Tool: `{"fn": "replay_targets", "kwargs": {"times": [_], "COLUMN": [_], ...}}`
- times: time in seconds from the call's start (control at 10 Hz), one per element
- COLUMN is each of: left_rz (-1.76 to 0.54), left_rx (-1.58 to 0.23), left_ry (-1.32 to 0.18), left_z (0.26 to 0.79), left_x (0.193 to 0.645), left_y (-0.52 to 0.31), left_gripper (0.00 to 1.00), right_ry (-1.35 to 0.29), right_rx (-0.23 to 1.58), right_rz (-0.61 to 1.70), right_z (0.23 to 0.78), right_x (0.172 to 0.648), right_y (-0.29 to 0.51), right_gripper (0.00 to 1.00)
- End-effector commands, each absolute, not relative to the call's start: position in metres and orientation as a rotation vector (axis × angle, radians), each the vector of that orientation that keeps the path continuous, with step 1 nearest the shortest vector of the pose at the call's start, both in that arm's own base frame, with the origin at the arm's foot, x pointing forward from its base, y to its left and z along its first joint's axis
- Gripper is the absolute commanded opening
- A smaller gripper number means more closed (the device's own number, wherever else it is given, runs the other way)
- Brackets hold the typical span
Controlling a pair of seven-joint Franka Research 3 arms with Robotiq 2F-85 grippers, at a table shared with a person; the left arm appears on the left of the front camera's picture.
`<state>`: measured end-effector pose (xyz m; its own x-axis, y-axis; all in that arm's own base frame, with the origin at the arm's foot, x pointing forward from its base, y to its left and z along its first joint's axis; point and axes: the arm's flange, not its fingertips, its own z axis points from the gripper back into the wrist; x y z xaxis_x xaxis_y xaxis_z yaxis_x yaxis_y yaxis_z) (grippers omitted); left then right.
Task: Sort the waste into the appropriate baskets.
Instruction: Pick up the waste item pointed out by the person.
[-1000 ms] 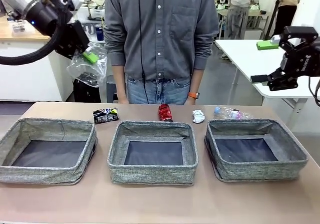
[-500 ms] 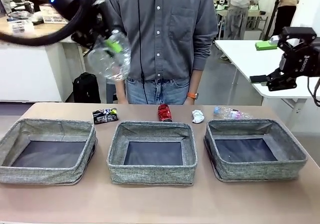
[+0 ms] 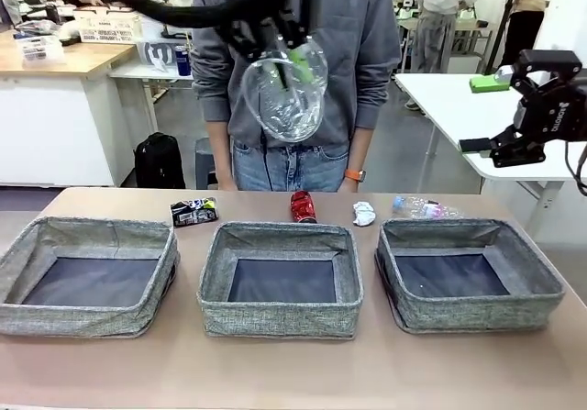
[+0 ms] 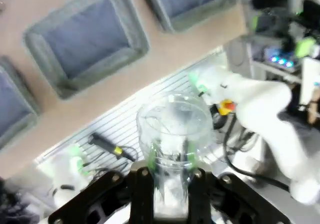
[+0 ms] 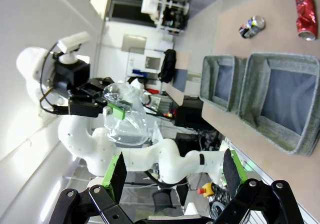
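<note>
Cup [image 3: 286, 94] hung at 12 o'clock in the front view, high over the table before a person's grey shirt [image 3: 367, 25], pinched between the green pads of the left gripper [image 3: 293, 63]. White lettering on the right gripper [image 3: 491, 151] read ROBOTIQ; the black can's [image 3: 193, 211] print was too small to read. A second before, the cup was at 10 o'clock. The right gripper had not moved from 3 o'clock, fingers wide and empty. The left arm reached across the top from 10 o'clock, its gripper pointing down. Black can, red can [image 3: 303, 205], paper ball [image 3: 364, 213] and bottle [image 3: 422, 209] lay behind three baskets [image 3: 280, 314].
</note>
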<state>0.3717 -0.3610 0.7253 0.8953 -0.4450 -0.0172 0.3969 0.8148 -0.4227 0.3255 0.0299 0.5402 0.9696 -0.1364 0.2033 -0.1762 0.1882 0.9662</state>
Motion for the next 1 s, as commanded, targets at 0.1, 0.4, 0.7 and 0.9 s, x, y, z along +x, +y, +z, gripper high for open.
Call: {"fn": "replay_targets", "kwargs": {"times": [0.1,0.4,0.7,0.9], "left_rz": [-0.454,-0.379,-0.393,-0.379], "left_rx": [-0.24,-0.211,-0.241,-0.248], "left_ry": [0.105,0.072,0.109,0.101], "left_z": [0.767,0.775,0.79,0.798], "left_x": [0.394,0.408,0.412,0.417], "left_y": [-0.414,-0.415,-0.407,-0.403], "left_gripper": [0.22,0.22,0.22,0.22], "right_ry": [-0.285,-0.285,-0.285,-0.285], "right_rx": [1.411,1.411,1.411,1.411], "right_rz": [0.036,0.036,0.036,0.036], "right_z": [0.543,0.543,0.543,0.543], "right_x": [0.328,0.328,0.328,0.328], "right_y": [0.031,0.031,0.031,0.031], "right_gripper": [1.0,1.0,1.0,1.0]}}
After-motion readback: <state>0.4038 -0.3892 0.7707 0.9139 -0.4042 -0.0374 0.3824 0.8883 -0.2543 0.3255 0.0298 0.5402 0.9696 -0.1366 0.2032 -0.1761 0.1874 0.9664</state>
